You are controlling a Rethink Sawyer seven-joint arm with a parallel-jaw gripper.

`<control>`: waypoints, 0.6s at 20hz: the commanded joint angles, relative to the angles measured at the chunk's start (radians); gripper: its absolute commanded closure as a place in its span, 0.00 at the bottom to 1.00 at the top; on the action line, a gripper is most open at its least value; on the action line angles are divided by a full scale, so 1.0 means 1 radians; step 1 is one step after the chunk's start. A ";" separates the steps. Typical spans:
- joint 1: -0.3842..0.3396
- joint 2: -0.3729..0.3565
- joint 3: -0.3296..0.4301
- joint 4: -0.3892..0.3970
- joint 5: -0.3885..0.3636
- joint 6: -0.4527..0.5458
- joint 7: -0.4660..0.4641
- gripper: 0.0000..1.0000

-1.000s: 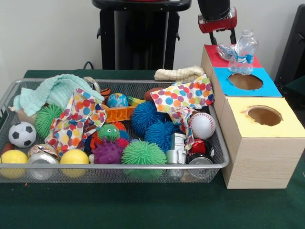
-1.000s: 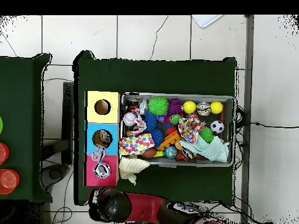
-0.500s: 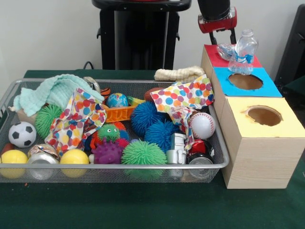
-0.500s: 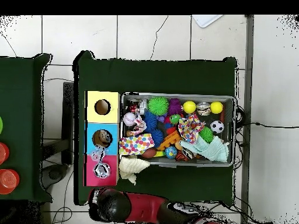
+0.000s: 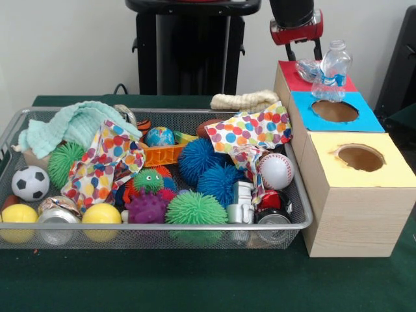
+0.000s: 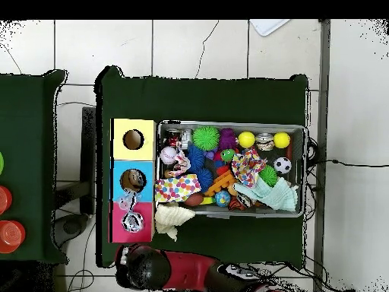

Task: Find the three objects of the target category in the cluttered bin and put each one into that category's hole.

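Observation:
My gripper (image 5: 304, 51) hangs open and empty just behind the red box (image 5: 289, 73). A clear plastic bottle (image 5: 333, 70) stands tilted at the red box's hole, leaning over the blue box (image 5: 367, 121). A second crumpled clear bottle (image 5: 305, 67) lies beside it at that hole. Seen from overhead, the bottles (image 6: 134, 221) sit on the red box (image 6: 121, 226), and the arm (image 6: 163, 268) is just below it. The wire bin (image 5: 156, 227) holds spiky balls, yellow balls, a baseball (image 5: 275, 170), cloths and metal cans (image 5: 273, 218).
The blue box's hole (image 5: 334, 111) and the yellow box's hole (image 5: 359, 157) stand open. A spotted cloth (image 5: 250, 132) drapes over the bin's right rim. A cream cloth (image 5: 244, 101) lies on the table behind the bin. Red and green objects (image 6: 6, 220) sit on a side table.

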 commanded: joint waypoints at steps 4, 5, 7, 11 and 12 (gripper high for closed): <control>-0.016 -0.046 -0.003 -0.123 0.065 0.006 0.213 0.00; -0.016 -0.055 -0.001 -0.118 0.067 0.013 0.214 0.00; -0.019 -0.074 0.004 -0.110 0.072 0.030 0.217 0.00; -0.024 -0.099 0.011 -0.100 0.078 0.051 0.219 0.00; -0.026 -0.110 0.015 -0.095 0.080 0.060 0.220 0.00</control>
